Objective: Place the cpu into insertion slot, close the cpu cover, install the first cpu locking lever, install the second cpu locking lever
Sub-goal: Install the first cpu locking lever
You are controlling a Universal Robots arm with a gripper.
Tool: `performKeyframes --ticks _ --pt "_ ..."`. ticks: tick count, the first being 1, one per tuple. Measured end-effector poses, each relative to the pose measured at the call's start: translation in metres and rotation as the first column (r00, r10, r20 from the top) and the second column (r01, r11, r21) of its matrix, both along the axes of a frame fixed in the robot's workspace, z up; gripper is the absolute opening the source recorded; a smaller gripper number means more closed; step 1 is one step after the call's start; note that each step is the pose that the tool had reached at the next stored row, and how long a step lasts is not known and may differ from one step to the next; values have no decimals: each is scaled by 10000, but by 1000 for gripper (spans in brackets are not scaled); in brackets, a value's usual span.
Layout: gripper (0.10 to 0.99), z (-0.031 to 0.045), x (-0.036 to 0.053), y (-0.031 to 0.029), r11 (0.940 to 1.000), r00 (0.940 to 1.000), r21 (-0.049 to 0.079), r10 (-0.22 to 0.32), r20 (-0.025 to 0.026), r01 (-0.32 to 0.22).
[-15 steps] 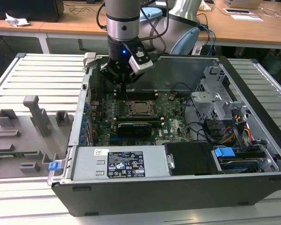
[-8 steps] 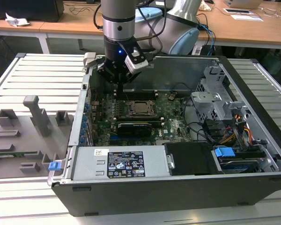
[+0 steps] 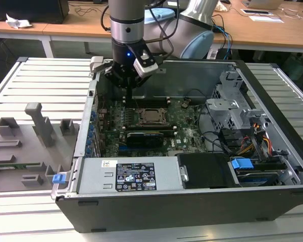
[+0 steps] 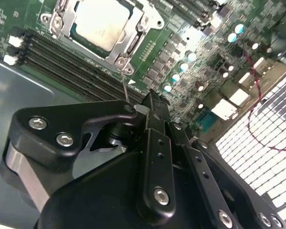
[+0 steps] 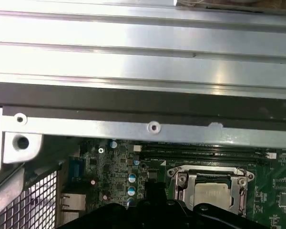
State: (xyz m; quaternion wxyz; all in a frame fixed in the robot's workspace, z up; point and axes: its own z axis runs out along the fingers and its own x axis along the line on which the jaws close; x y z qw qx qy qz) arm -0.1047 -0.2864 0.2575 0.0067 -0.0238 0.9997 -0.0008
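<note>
One arm reaches down into an open computer case (image 3: 272,96) that sits on a slatted metal table (image 3: 45,80). Its claw (image 3: 127,101) hangs low over the green motherboard (image 3: 189,128), near the case wall on the exterior view's left. The cpu (image 3: 151,116) already lies in the insertion slot (image 4: 72,29), its pale metal top facing up. The cpu cover (image 4: 140,25) is folded down flat around it, the chip showing through the cut-out. In the second wrist view the fingers of the claw (image 4: 154,95) are drawn together at their tips, just off one corner of the socket and across the rows of black memory slots (image 4: 62,59). A thin wire locking lever (image 4: 124,81) rises from that corner toward the fingertips. I cannot tell whether it touches them. A grey fixture tray (image 3: 20,151) lies outside the case, right beside it.
</note>
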Motion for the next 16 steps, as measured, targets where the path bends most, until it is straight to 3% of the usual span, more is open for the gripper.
performKeyframes --ticks 2,5,7,16 --pt "106 -7 27 18 10000 10000 1 0 0 0" --pt "106 -7 202 18 10000 10000 0 0 -3 0" --pt "106 -8 258 18 10000 10000 1 1 -3 -1" --pt "106 -16 377 17 10000 10000 -1 1 -3 -1"
